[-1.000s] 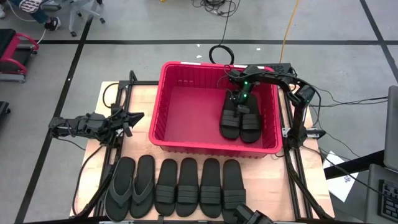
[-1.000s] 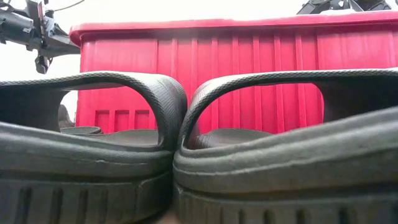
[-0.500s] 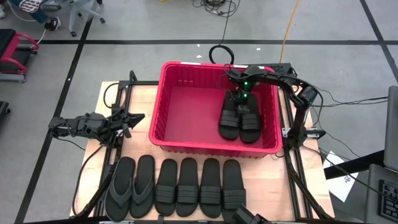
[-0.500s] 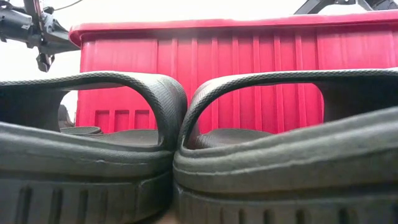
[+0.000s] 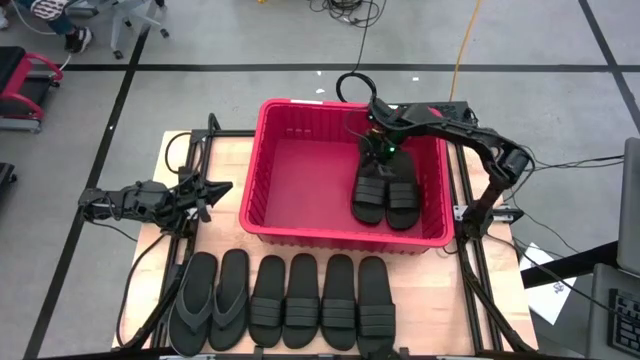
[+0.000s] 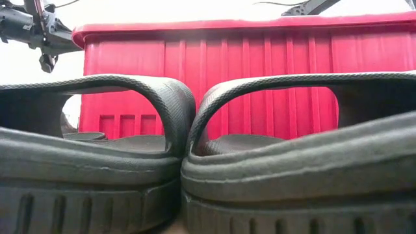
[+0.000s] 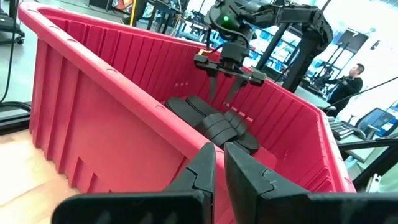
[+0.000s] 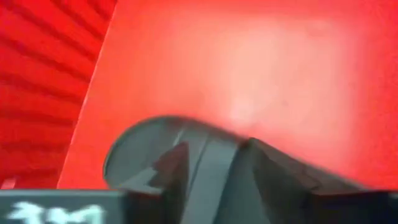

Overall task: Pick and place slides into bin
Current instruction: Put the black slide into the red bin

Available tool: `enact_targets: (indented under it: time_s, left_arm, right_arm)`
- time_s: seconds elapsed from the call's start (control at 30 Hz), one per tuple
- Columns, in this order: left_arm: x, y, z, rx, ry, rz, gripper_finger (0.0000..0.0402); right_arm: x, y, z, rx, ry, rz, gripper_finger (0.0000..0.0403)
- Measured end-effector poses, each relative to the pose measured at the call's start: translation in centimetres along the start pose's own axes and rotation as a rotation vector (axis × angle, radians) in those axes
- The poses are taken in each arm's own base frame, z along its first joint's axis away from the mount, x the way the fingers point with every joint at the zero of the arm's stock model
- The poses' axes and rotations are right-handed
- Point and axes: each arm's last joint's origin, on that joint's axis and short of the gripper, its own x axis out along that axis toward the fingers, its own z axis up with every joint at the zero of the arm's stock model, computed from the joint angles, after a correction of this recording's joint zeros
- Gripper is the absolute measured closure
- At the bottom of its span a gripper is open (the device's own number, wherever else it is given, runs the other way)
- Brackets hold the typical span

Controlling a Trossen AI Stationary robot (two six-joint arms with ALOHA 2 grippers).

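Slides point(image 5: 305, 302): black rubber, light, flexible; best gripped across the ribbed band. Six lie in a row on the table point(image 5: 230, 160); two lie in the bin point(image 5: 262, 212). Right pincer point(image 7: 225, 83): fingers apart, empty, above the binned pair point(image 5: 386, 196). Left pincer point(image 7: 219, 167): closed, empty, beside the bin.

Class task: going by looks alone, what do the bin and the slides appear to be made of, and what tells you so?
Bin: probably moulded plastic, glossy red; ribbed tapered walls, rolled rim and small slots suggest moulding.
Slides: likely rubber or foam, matte black; in the low view the ribbed bands and thick grooved soles show no shine. Which of the two, the pictures leave open.
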Motion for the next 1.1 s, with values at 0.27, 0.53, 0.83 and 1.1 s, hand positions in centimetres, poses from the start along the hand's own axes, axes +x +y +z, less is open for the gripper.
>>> enact_targets:
  time_s: [0.27,0.53,0.83,1.1]
  left_arm:
    - [0.0,0.0,0.0,-0.003,-0.004,0.007,0.0371]
    - [0.0,0.0,0.0,-0.046,-0.006,0.011,0.0371]
    - [0.0,0.0,0.0,-0.056,-0.006,0.010,0.0371]
    - [0.0,0.0,0.0,-0.070,-0.003,0.006,0.0371]
  right_arm:
    - [3.4,1.1,2.6,-0.061,0.007,-0.089,0.0393]
    - [5.5,1.0,1.7,0.007,0.093,-0.015,0.0400]
    - [6.6,0.9,1.2,-0.017,0.127,0.047,0.0402]
    - [8.0,1.5,-0.1,0.025,0.266,0.147,0.0403]
